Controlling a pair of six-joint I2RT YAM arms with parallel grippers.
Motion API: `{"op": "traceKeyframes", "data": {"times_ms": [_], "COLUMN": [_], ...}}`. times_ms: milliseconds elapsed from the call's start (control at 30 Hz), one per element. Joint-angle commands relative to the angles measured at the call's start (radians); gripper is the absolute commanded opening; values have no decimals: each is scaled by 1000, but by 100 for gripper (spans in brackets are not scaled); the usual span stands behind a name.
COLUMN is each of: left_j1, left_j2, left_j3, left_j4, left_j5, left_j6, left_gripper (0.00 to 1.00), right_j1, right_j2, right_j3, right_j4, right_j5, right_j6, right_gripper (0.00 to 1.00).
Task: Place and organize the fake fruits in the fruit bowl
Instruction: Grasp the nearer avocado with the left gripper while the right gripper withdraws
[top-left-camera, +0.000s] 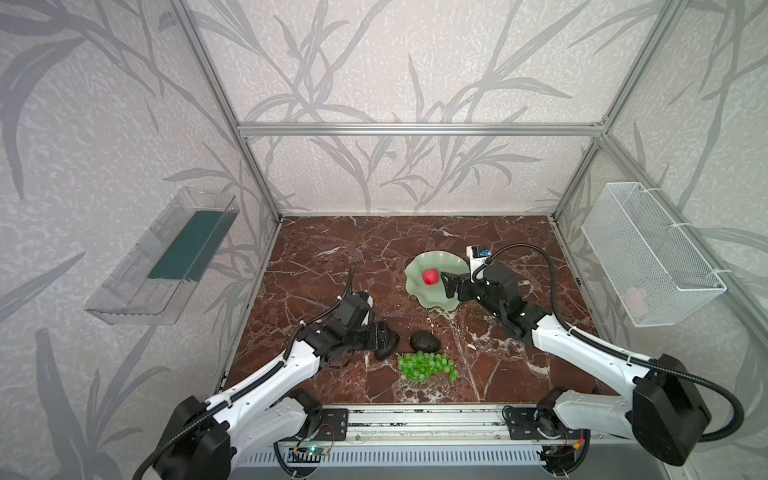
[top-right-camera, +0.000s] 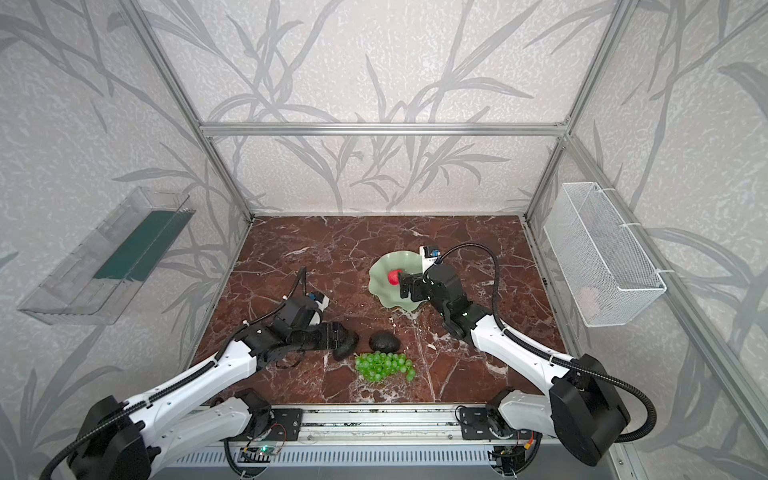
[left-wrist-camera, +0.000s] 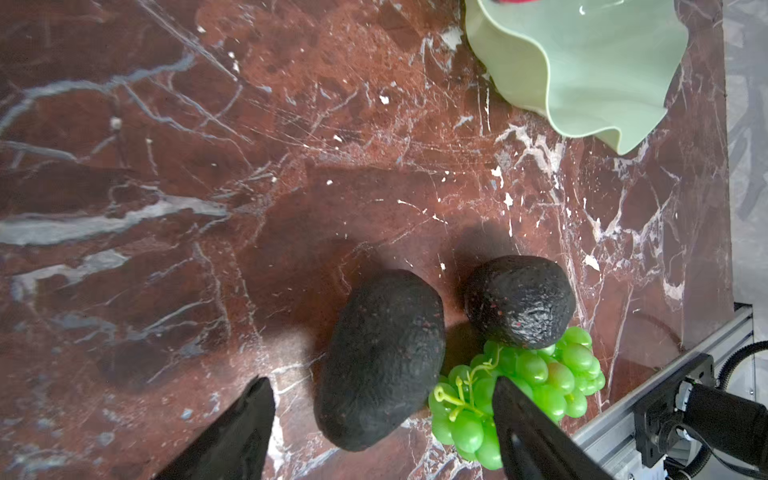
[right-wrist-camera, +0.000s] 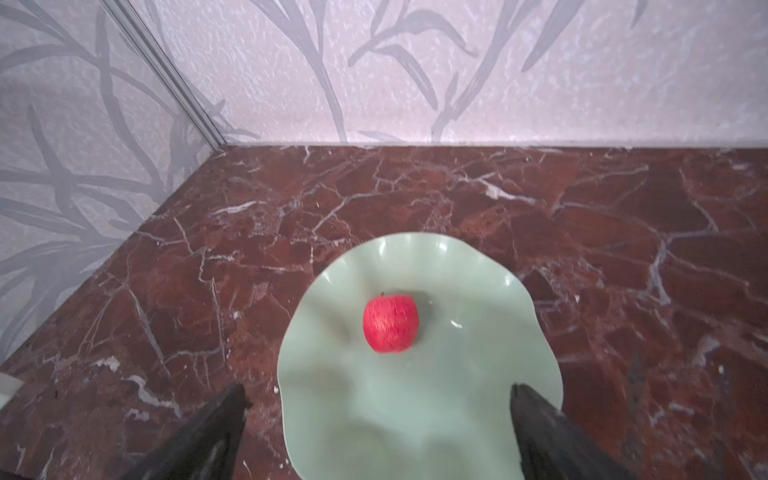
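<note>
On the near left of the marble table (top-left-camera: 332, 249), the left gripper (left-wrist-camera: 380, 382), jaws spread, straddles the first avocado (left-wrist-camera: 374, 332) of two, with gaps on both sides. Just right lies the second avocado (left-wrist-camera: 519, 301); one grape bunch (top-left-camera: 428, 365) sits just nearer. Farther back, one fruit bowl (top-left-camera: 419, 262) holds one red apple (top-left-camera: 430, 276), lying free. The right gripper (right-wrist-camera: 378, 390), jaws wide and empty, hovers over the bowl's near-right rim.

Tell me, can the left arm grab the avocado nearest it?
Probably yes. The left pincer stands open with that avocado between its fingers and nothing on top of it; the grapes lie close beside one finger.
</note>
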Motion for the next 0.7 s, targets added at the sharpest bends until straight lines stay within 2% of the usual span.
{"op": "traceKeyframes", "data": {"times_ms": [0,167,300,400,567,667], "left_j1": [-25,-56,-60,-63,-62,-62], "left_j2": [37,109,153,159,127,99], "left_j3": [-25,-33,-31,-46,-55,-42], "left_j4": [40,62,52,70,79,89], "left_j5": [-7,-17,-36,-33,-46,-53], "left_j6": [-22,-29,-35,-44,-51,-48], "left_gripper": [82,82,76,69,52,47], "right_j1": [5,4,4,4,4,4], "right_j2": [-65,-116,-123,-130,-150,-162], "right_j3": [-55,-98,-113,-119,-125,-133], "right_j4": [-5,-30,-34,-35,-43,-46], "right_j5": [21,41,37,34,46,50], "right_j6": [51,67,78,86,85,86], "right_gripper": [98,98,98,98,98,98]}}
